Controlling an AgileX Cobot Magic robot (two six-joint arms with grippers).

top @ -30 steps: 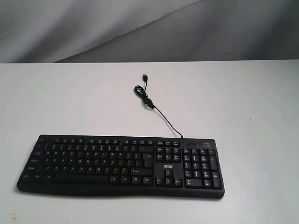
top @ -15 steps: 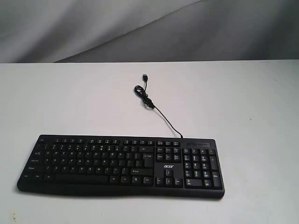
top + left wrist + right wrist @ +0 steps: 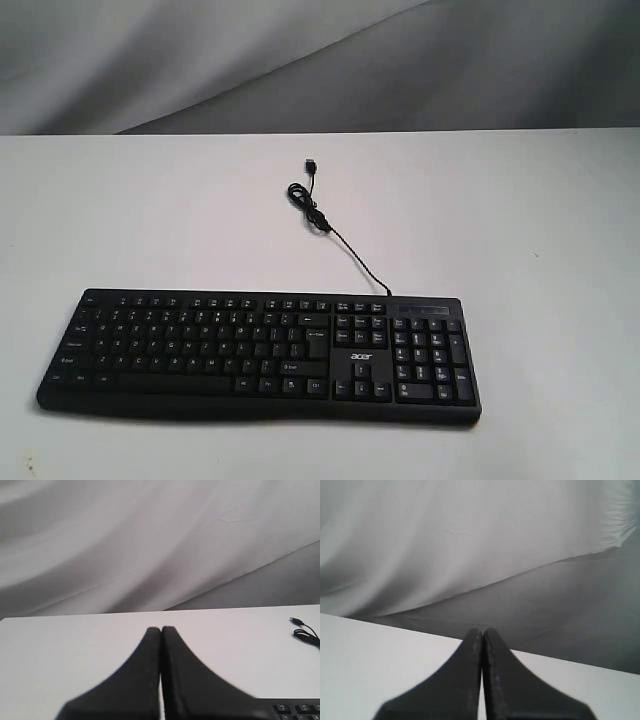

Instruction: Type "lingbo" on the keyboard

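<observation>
A wide black keyboard (image 3: 260,355) with a numeric keypad and a white "acer" logo lies near the front of the white table (image 3: 520,220). Its thin black USB cable (image 3: 345,250) runs back to a loose plug (image 3: 311,163). Neither arm appears in the exterior view. In the left wrist view my left gripper (image 3: 161,629) is shut, tips together with nothing between them, above bare table; a corner of the keyboard (image 3: 297,710) and the cable's coil (image 3: 306,635) show at that frame's edge. In the right wrist view my right gripper (image 3: 483,630) is shut and empty over the table's edge.
A grey draped cloth (image 3: 300,60) hangs behind the table. Bare white table surface lies on both sides of the cable and behind the keyboard.
</observation>
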